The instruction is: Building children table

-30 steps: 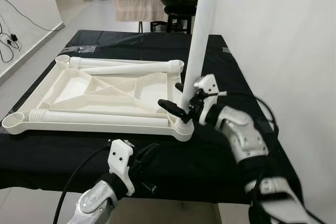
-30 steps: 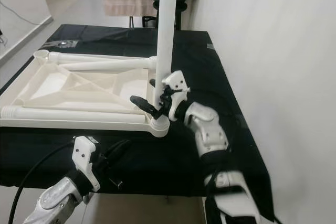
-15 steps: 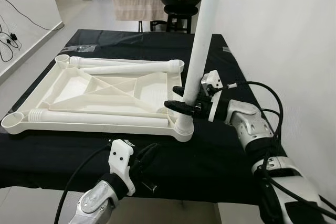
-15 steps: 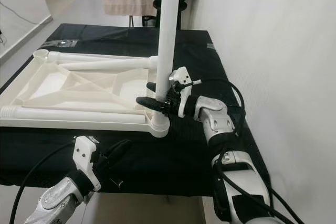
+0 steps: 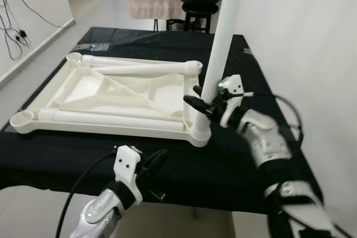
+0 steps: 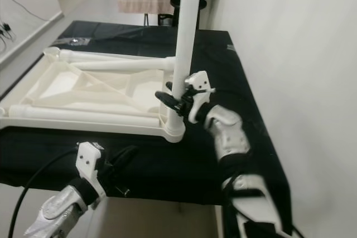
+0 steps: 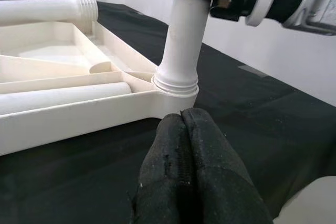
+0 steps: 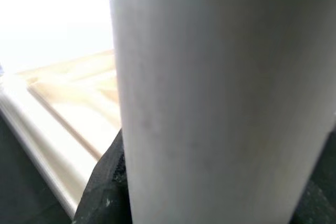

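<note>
A white plastic tabletop [image 5: 100, 127] lies upside down on the black-covered table. One white table leg [image 5: 220, 43] stands upright in its near right corner socket [image 5: 201, 135]. My right gripper [image 5: 195, 97] is shut on this leg just above the socket, one black finger on each side, and in the right wrist view the leg [image 8: 220, 98] is very close. Three more legs lie across the tabletop: two at the far side [image 5: 139, 69] and one along the near side [image 5: 106, 116]. My left gripper [image 7: 182, 129] is shut and holds nothing, low at the table's front edge [image 5: 159, 160].
A white wall [image 5: 301, 37] runs close along the table's right side. Black cloth [image 5: 234, 165] covers the table around the tabletop. Stools and a draped table [image 5: 167, 1] stand behind. Cables [image 5: 14, 32] hang at the far left wall.
My right wrist has twisted around the upright leg while keeping hold of it. The whole picture has shifted a little. The left gripper has stayed put.
</note>
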Controlling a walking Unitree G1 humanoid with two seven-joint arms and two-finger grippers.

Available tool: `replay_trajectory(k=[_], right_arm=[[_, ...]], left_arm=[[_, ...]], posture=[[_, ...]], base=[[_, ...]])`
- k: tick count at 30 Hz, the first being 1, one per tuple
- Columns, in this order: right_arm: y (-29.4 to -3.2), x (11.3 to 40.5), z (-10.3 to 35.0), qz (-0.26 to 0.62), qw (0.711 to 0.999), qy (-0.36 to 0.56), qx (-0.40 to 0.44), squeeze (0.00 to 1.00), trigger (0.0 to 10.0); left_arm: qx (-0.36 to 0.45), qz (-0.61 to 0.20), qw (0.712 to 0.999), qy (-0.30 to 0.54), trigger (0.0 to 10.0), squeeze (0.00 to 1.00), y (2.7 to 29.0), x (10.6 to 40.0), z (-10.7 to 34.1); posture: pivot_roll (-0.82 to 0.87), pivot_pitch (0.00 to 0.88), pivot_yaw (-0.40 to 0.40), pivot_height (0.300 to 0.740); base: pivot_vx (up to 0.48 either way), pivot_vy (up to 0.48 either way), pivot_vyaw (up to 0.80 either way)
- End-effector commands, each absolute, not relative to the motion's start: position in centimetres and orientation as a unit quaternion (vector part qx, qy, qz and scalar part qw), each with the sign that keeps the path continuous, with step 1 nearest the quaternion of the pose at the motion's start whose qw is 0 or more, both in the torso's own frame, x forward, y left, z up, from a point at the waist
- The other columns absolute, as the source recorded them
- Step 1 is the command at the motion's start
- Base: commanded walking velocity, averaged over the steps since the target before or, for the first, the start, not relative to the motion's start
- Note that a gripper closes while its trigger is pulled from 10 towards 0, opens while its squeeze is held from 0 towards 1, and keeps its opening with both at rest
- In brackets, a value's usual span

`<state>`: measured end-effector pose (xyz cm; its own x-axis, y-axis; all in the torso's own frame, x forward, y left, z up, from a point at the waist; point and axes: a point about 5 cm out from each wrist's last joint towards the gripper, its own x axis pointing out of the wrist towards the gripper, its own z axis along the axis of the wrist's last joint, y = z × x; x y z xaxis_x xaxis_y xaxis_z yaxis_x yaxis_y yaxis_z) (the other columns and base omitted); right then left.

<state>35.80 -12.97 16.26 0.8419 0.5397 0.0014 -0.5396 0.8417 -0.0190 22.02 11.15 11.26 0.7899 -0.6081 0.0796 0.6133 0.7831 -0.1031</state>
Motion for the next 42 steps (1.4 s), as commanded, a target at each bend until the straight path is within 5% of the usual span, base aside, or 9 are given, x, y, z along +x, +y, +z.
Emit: replay_trajectory(k=[1,13,14,15,16,22,23,38,42], right_arm=[[-13.6,34.5,13.1,0.182,0.981,0.061,-0.028,0.0,0.0],[-10.5,33.6,13.0,0.175,0.983,0.046,-0.007,0.0,0.0],[-10.3,33.7,13.5,0.188,0.981,0.042,-0.012,0.0,10.0],[-10.3,33.7,13.5,0.188,0.981,0.042,-0.012,0.0,10.0],[-10.1,33.9,14.0,0.214,0.976,0.032,-0.016,1.0,10.0],[-10.4,34.8,15.7,0.279,0.96,0.011,-0.025,1.0,10.0],[-10.9,35.5,16.7,0.33,0.944,0.0,-0.022,0.0,10.0],[-11.5,36.8,19.3,0.534,0.845,-0.005,-0.033,0.0,10.0],[-11.9,37.0,18.7,0.551,0.834,0.015,-0.023,0.0,0.0]], left_arm=[[-0.06,-0.322,0.945,-0.019,10.0,0.0,11.4,21.9,11.2],[-0.06,-0.32,0.945,-0.019,10.0,0.0,11.4,22.0,11.2],[-0.061,-0.321,0.945,-0.019,10.0,0.0,11.4,22.0,11.3],[-0.061,-0.321,0.945,-0.019,10.0,0.0,11.4,22.0,11.3],[-0.061,-0.322,0.945,-0.019,10.0,0.0,11.3,21.9,11.3],[-0.063,-0.324,0.944,-0.019,10.0,0.0,11.2,22.0,11.3],[-0.063,-0.323,0.944,-0.019,10.0,0.0,11.1,22.1,11.3],[-0.06,-0.322,0.945,-0.021,10.0,0.0,11.0,22.3,11.2],[-0.06,-0.323,0.944,-0.02,10.0,0.0,10.9,22.2,11.2]], posture=[[0.06,0.051,-0.073,0.74],[0.07,0.044,-0.072,0.74],[0.07,0.044,-0.072,0.74],[0.07,0.044,-0.072,0.74],[0.07,0.043,-0.071,0.74],[0.07,0.036,-0.078,0.74],[0.07,0.033,-0.082,0.74],[0.09,0.022,-0.084,0.74],[0.09,0.017,-0.084,0.74]], base=[[0.0,0.0,0.0],[0.0,0.0,0.0],[0.0,0.0,0.0],[0.0,0.0,0.0],[0.0,0.0,0.0],[0.0,0.0,0.0],[0.0,0.0,0.0],[0.0,0.0,0.0],[0.0,0.0,0.0]])
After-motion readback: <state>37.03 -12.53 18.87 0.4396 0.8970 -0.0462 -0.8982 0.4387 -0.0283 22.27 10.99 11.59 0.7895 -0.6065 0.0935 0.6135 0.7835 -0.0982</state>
